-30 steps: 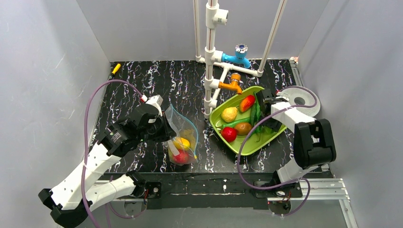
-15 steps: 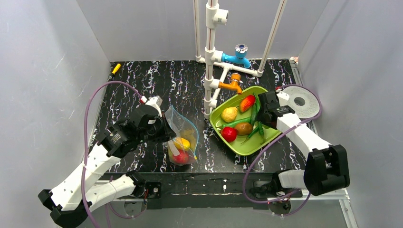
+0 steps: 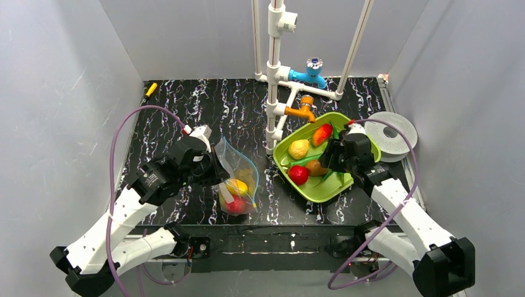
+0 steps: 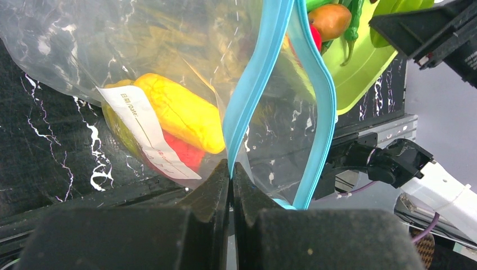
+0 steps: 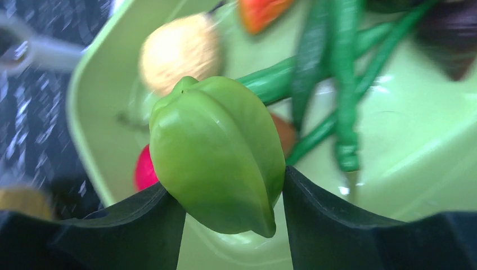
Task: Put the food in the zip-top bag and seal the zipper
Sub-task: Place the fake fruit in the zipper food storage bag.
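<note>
The clear zip-top bag (image 3: 238, 176) stands open left of centre, with a yellow fruit (image 3: 237, 185) and a red one (image 3: 234, 204) inside. My left gripper (image 3: 213, 166) is shut on one side of its light-blue zipper (image 4: 256, 73); the bag's white label (image 4: 143, 132) shows in the left wrist view. My right gripper (image 3: 330, 158) is shut on a glossy green fruit (image 5: 219, 149) and holds it over the lime-green tray (image 3: 325, 189). In the tray lie a yellow fruit (image 3: 299, 148), a red-orange one (image 3: 322, 133), a red one (image 3: 298, 174), a brown one (image 3: 314, 167) and green chili peppers.
A white pipe frame (image 3: 274, 74) with a blue tap (image 3: 312, 69) and an orange tap (image 3: 303, 110) stands just behind the tray. A grey round disc (image 3: 391, 133) lies at the right edge. A small yellow piece (image 3: 151, 89) lies at the far left corner.
My right arm has swung out to the right and its gripper has moved left over the tray, carrying the green fruit. The left gripper and bag have not moved.
</note>
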`<state>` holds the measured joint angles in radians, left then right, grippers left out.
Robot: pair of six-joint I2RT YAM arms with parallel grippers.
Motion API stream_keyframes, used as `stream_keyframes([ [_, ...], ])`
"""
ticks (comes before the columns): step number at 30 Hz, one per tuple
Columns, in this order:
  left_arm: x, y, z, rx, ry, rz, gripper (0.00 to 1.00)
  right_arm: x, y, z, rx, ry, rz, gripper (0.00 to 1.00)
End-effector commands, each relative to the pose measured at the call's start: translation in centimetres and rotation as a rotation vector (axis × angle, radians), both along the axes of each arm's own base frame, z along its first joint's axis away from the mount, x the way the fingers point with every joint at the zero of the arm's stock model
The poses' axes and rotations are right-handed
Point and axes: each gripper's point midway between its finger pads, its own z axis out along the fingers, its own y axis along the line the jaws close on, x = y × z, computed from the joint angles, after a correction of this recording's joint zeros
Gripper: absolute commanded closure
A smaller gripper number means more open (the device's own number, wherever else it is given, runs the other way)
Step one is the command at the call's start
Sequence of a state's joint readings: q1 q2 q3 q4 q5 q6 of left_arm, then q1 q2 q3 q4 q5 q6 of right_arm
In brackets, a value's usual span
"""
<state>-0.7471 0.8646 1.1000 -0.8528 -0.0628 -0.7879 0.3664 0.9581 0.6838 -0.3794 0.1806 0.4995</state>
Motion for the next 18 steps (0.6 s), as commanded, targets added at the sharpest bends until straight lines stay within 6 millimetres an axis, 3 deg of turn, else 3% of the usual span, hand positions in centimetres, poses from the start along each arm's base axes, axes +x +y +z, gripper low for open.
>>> stream_keyframes([
  [1,0.5,0.1,0.6,0.007,-0.016,0.013,1.00,-2.1,6.8,2.5,0.159,-0.105,0.356,0.99],
  [8,0.9,0.1,-0.2,0.048,0.011,0.020,1.00,-7.5,15.2,5.3,0.278,-0.146,0.667,0.99],
  [12,0.9,0.2,-0.6,0.045,0.019,0.034,1.00,-10.4,19.7,8.6,0.276,-0.209,0.814,0.99],
  [15,0.9,0.3,-0.8,0.045,0.021,0.044,1.00,-11.2,21.9,11.3,0.256,-0.272,0.874,0.99],
  [18,0.9,0.4,-0.7,0.049,0.023,0.050,1.00,-10.6,23.3,13.5,0.240,-0.308,0.878,0.99],
])
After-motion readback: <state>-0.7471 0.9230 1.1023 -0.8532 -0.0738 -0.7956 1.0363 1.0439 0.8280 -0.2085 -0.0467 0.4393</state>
